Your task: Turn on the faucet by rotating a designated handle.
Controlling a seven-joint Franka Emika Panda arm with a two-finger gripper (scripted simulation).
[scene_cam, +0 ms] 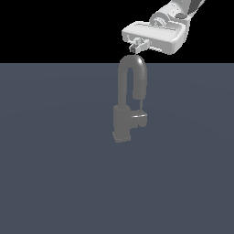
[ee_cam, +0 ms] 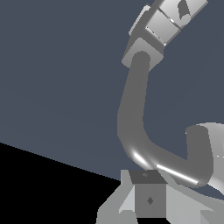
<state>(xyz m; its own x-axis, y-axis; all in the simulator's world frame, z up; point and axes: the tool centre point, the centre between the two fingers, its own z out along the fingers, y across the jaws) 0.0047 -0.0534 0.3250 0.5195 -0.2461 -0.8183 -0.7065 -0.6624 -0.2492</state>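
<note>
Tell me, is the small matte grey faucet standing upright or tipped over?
Upright. The small matte grey faucet stands on its blocky base on the dark floor, with its arched spout rising straight up.

A bare sim render is shown, no real room. A flat slate-blue floor (scene_cam: pixel 55 183) w/ a black void behind is seen; only a grey faucet (scene_cam: pixel 130 103) is placed on it.
</note>
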